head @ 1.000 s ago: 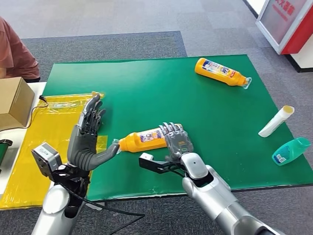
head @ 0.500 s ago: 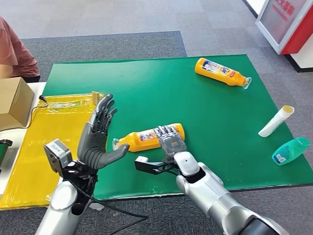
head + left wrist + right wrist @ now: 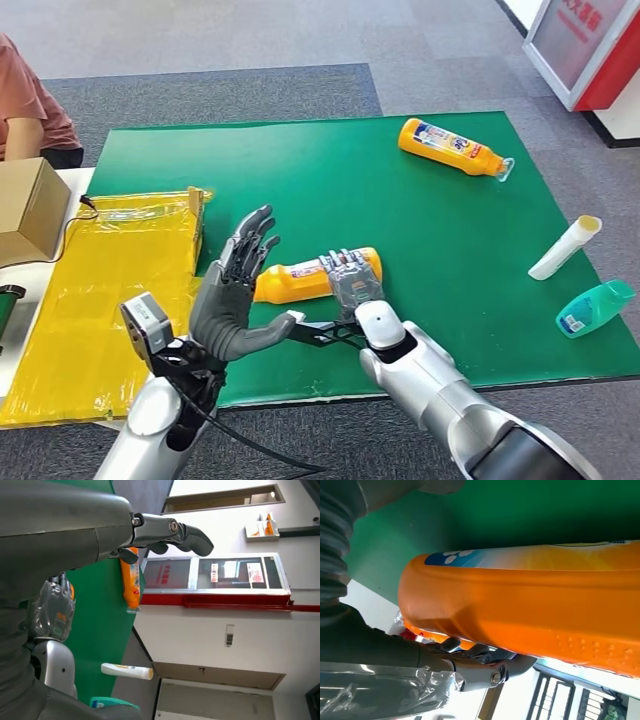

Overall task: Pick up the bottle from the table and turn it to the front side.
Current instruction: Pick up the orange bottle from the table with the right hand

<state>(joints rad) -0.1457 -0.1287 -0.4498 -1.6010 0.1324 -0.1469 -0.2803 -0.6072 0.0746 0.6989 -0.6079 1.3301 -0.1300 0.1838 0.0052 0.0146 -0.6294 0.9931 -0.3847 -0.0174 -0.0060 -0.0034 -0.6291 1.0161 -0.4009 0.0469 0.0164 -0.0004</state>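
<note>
Reading left to right, the left hand [image 3: 235, 290] stands open, fingers spread and holding nothing, just beside the neck end of the orange bottle [image 3: 302, 280], which lies on its side on the green tabletop [image 3: 423, 250]. At the bottle's base end, the right hand [image 3: 353, 285] is wrapped over the body. Judged rigid, light, smooth plastic and likely slippery; best taken around the broad mid-body, clear of the narrow neck.

You've got a table with a green mat [image 3: 423, 210] covering most of it and a yellow plastic sheet [image 3: 90, 290] on its left part. On the mat lie an orange bottle [image 3: 302, 280], a second orange bottle [image 3: 453, 147], a white tube [image 3: 564, 247] and a teal bottle [image 3: 596, 307].
</note>
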